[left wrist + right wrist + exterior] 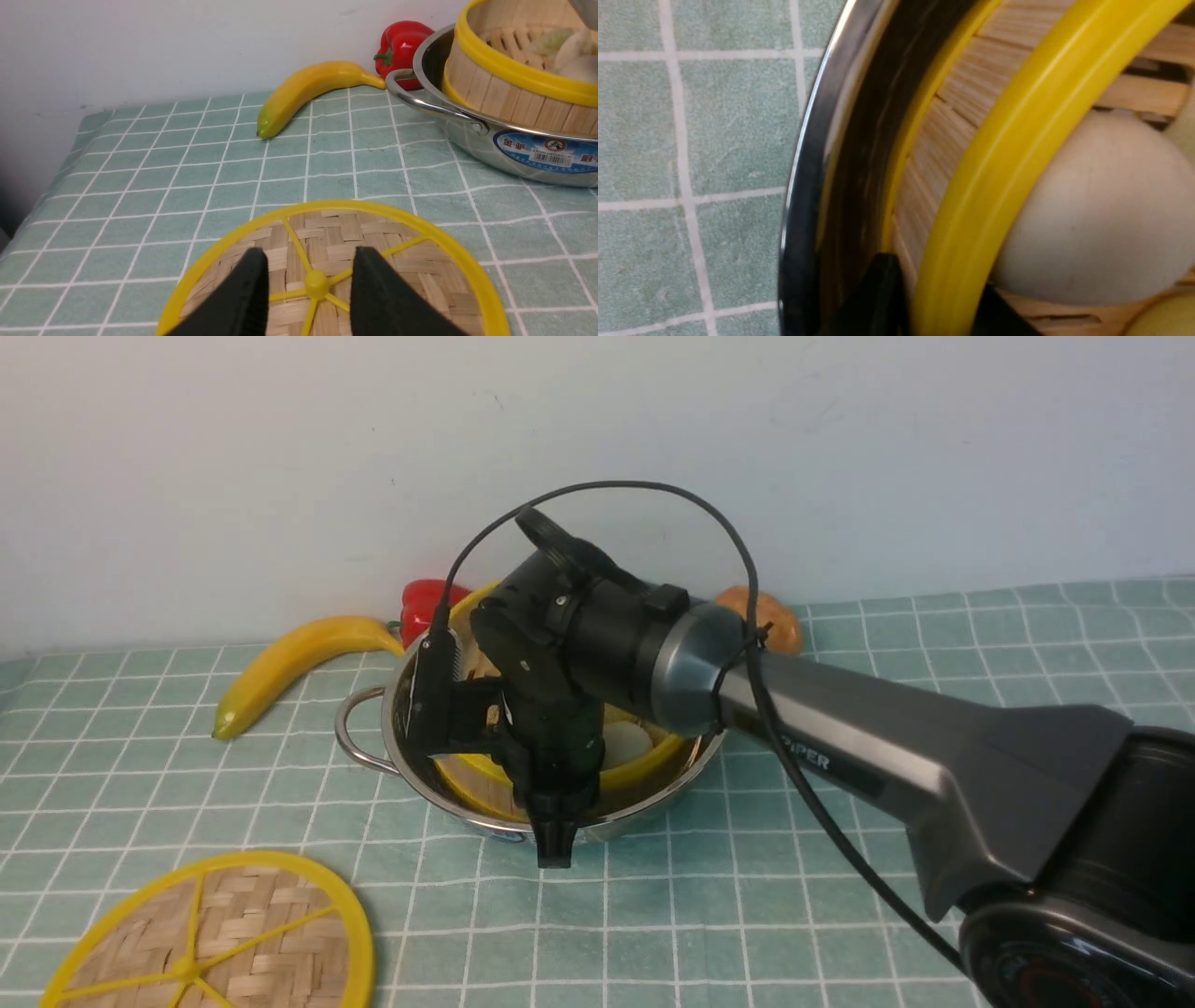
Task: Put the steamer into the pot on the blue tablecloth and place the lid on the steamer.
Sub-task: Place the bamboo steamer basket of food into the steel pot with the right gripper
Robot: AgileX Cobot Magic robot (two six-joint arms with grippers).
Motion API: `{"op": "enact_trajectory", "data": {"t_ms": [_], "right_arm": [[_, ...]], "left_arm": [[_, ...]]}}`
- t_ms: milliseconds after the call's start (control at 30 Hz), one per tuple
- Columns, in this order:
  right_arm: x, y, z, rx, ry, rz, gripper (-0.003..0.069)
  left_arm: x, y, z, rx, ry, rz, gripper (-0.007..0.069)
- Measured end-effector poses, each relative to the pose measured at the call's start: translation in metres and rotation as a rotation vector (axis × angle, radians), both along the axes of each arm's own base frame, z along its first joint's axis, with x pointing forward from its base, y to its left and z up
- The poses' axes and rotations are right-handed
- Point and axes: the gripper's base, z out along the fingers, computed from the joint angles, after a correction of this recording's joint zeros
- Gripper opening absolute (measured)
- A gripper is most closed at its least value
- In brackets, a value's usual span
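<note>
The steamer [644, 761] sits in the pot [397, 756] on the blue tablecloth [840, 915], pale buns inside. My right gripper [555, 840] reaches down at the steamer's near side. In the right wrist view the right gripper [941, 303] is opening around the steamer's yellow rim [1008, 154], one finger inside by a bun [1101, 210], one between the steamer wall and the pot [808, 163]. The lid [233, 933] lies flat at the front left. In the left wrist view my left gripper [310, 261] is open, well above the lid [406, 261], its fingers either side of the hub.
A banana [289, 658] and a red pepper [425, 602] lie behind the pot to the left, against the wall. An orange-brown item [770, 616] lies behind my right arm. The pot's loop handle [420, 100] points toward the banana [308, 88].
</note>
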Motion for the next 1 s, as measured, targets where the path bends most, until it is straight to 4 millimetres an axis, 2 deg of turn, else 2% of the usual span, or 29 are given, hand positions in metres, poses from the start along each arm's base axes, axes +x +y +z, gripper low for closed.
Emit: {"op": "enact_trajectory", "data": {"t_ms": [233, 633, 867, 1000], "right_arm": [[0.001, 0.001, 0.005, 0.018, -0.017, -0.017, 0.0242], [0.001, 0.000, 0.010, 0.038, -0.018, -0.067, 0.0251], [-0.006, 0.002, 0.034, 0.135, -0.006, -0.075, 0.0252], [-0.007, 0.004, 0.036, 0.168, 0.018, -0.106, 0.0252]], "left_arm": [[0.000, 0.000, 0.000, 0.000, 0.000, 0.000, 0.0243], [0.000, 0.000, 0.000, 0.000, 0.000, 0.000, 0.0243], [0.000, 0.000, 0.000, 0.000, 0.000, 0.000, 0.0243], [0.000, 0.000, 0.000, 0.000, 0.000, 0.000, 0.0243]]}}
